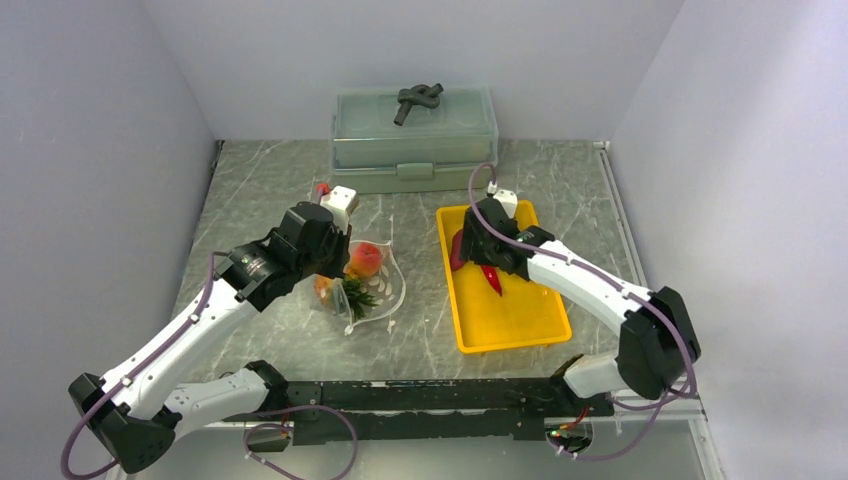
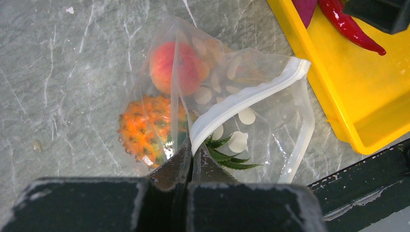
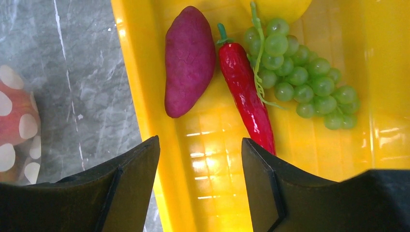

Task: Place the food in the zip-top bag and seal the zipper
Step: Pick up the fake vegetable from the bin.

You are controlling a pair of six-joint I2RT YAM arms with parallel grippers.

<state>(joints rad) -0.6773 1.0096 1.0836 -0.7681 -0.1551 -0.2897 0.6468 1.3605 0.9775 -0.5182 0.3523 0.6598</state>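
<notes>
Top external: the left gripper (image 1: 333, 252) is at the near-left edge of the zip-top bag (image 1: 378, 288), which lies on the table just left of the yellow tray (image 1: 462, 310). The right gripper (image 1: 480, 255) hovers over the far half of the tray. Risk: the tray and bag mouth are close, so a careless carry across could clip the tray wall or shove the bag.

Left wrist: jaws fully closed, pinching one lip of the zipper (image 2: 244, 94) and lifting the mouth open. The peach (image 2: 174, 67) and pineapple (image 2: 145, 128) are already inside. Risk: only one lip is held. The other sags, so the opening could collapse, or thin film could slip out of the pinch when an item lands.

Right wrist: fingers spread wide, holding nothing, above bare tray floor between the sweet potato (image 3: 188, 60) and chili (image 3: 244, 84). The grapes (image 3: 300, 72) touch the chili, and the lemon (image 3: 275, 6) is at the frame's top edge. Risk: closing here may catch two items or nudge the chili. The grape stem across it could drag along.
</notes>
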